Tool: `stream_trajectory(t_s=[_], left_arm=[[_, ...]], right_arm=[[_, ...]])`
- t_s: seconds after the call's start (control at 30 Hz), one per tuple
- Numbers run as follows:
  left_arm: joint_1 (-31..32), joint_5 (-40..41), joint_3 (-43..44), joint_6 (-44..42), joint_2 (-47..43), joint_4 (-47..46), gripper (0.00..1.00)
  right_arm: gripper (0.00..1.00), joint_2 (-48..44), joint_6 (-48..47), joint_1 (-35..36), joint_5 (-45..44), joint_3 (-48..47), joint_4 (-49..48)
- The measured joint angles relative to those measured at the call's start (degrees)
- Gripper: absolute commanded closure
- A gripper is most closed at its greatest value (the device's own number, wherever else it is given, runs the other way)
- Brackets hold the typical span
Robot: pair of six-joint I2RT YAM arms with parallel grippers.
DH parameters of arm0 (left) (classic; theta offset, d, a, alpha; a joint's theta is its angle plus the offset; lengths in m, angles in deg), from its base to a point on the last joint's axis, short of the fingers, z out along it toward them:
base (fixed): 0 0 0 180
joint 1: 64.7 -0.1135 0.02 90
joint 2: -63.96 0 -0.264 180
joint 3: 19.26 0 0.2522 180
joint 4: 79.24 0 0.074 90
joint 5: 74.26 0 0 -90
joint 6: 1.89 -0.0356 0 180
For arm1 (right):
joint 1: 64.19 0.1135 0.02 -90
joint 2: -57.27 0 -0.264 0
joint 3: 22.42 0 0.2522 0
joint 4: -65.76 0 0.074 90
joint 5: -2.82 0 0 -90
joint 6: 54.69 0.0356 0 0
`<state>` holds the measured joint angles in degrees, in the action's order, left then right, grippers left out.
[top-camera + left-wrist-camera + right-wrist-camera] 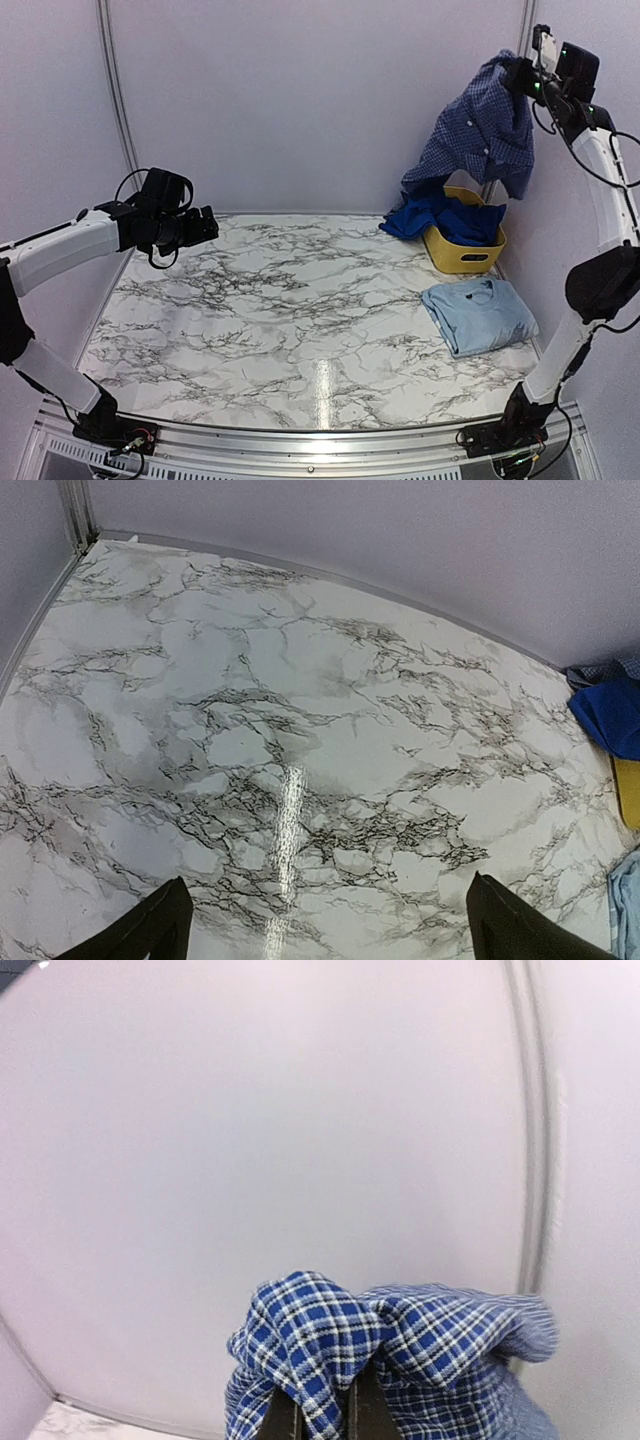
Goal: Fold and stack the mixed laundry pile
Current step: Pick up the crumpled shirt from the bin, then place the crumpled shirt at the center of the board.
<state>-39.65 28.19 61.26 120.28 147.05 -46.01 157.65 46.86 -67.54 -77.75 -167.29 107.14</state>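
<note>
High at the back right, my right gripper [520,78] is shut on the navy-and-white check shirt [478,132], which hangs down above the yellow basket [463,250]. In the right wrist view the check shirt [400,1350] bunches over the closed jaws of my right gripper [325,1415]. A royal-blue garment [435,215] spills out of the basket toward the left. A pale sky-blue T-shirt [478,314] lies folded on the marble table [280,310] at the right. My left gripper [208,226] hovers open over the table's left side, holding nothing; its fingertips [160,920] show far apart.
Grey walls close in the table at the back and sides, with a metal post [118,100] at the back left. The left wrist view catches the royal-blue garment [612,712] and the basket's edge [630,790] at its right border.
</note>
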Motion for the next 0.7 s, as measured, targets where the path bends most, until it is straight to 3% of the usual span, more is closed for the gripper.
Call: stream_trajectory(t_s=[0.2, 0.47, 0.67, 0.7], left_arm=[[0.0, 0.1, 0.0, 0.1, -1.4, -0.2, 0.01], [-2.1, 0.8, -3.0, 2.2, -10.6, -1.2, 0.01], [-3.8, 1.2, -5.9, 2.8, -16.7, -1.4, 0.01], [-4.0, 1.2, -6.5, 2.9, -17.4, -1.4, 0.01]], right_arm=[[1.0, 3.1, 5.0, 14.8, 10.3, -7.7, -8.3], [1.0, 9.7, 10.7, 37.9, 17.5, -8.8, -12.8], [1.0, 8.4, 13.9, 42.1, 17.1, -6.8, -18.8], [0.85, 7.1, 14.2, 41.5, 16.2, -4.8, -19.5]])
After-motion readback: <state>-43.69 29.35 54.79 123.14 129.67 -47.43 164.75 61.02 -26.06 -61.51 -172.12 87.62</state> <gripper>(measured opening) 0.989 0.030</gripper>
